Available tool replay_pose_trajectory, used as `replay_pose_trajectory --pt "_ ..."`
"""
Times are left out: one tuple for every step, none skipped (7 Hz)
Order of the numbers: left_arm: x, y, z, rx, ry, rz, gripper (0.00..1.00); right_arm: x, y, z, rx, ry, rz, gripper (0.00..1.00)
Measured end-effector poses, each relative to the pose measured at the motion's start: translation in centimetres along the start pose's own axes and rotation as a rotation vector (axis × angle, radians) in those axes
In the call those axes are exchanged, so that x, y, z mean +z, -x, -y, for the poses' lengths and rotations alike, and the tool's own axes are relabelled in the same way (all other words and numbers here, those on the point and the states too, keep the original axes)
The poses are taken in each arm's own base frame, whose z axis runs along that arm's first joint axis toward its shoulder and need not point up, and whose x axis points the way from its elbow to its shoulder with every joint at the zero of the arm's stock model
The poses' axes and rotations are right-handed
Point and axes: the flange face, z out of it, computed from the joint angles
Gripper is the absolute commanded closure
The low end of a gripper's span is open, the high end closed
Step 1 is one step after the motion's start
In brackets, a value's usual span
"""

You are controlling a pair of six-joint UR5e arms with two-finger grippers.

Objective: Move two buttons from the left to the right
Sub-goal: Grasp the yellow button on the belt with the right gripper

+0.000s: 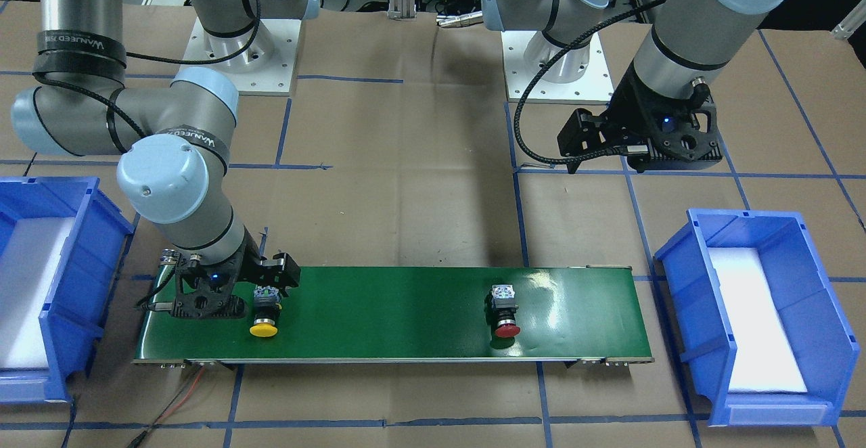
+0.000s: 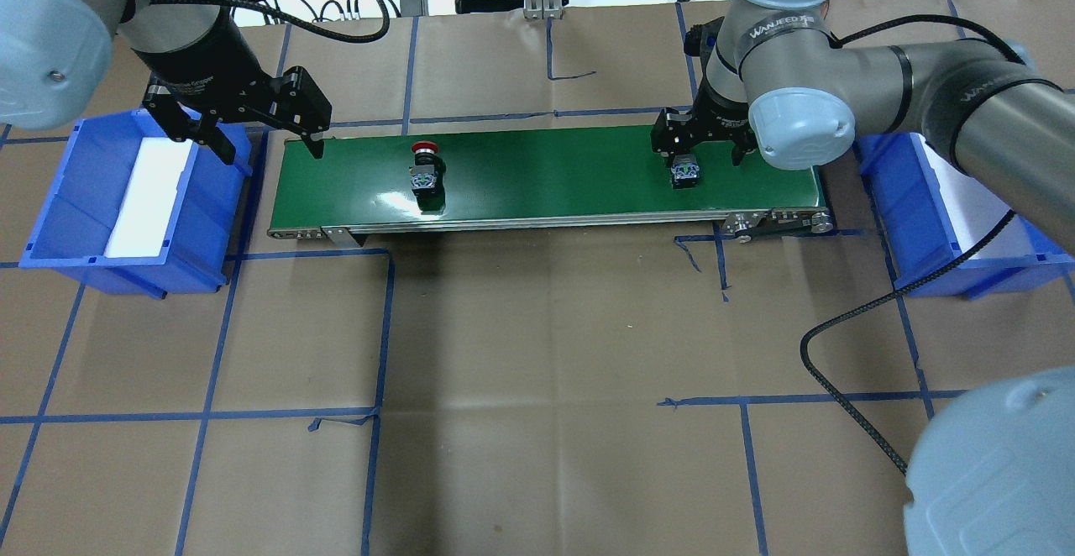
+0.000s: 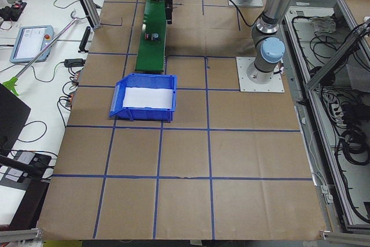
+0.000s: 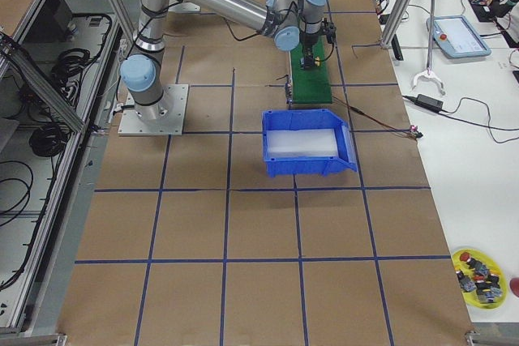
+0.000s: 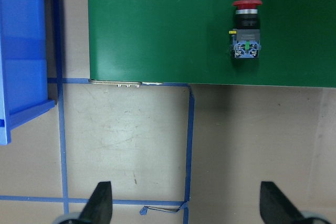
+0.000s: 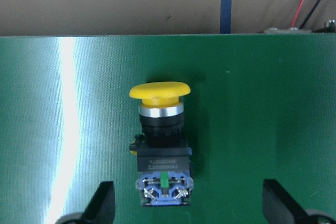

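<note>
The yellow button lies on its side on the green conveyor belt near its right end, cap pointing away from the robot. My right gripper is open, low over the belt, its fingers wide apart on either side of the button's contact block, not touching it. The red button lies on its side on the left part of the belt. My left gripper is open and empty, raised over the brown paper on my side of the belt.
A blue bin with a white liner stands left of the belt. A second blue bin stands to its right, partly under my right arm. Brown paper with blue tape lines covers the table.
</note>
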Motion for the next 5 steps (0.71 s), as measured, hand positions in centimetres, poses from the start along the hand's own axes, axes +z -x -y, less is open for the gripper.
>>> replay_pose_trajectory --pt "0.0 0.0 0.0 0.0 0.0 -0.001 0.0 0.9 0.0 0.6 0.001 -0.026 0.0 0.06" --pt "0.0 0.0 0.0 0.0 0.0 -0.001 0.0 1.9 -0.1 1.0 0.002 -0.037 0.0 0.47" --pt "0.0 0.0 0.0 0.0 -0.001 -0.001 0.0 2.5 -0.2 1.2 0.003 -0.036 -0.001 0.91" --pt "0.0 0.0 0.0 0.0 -0.001 -0.001 0.0 2.7 -0.4 1.2 0.003 -0.032 -0.004 0.94" --pt "0.0 0.0 0.0 0.0 -0.002 -0.001 0.0 2.5 -0.7 1.2 0.005 -0.03 -0.009 0.95"
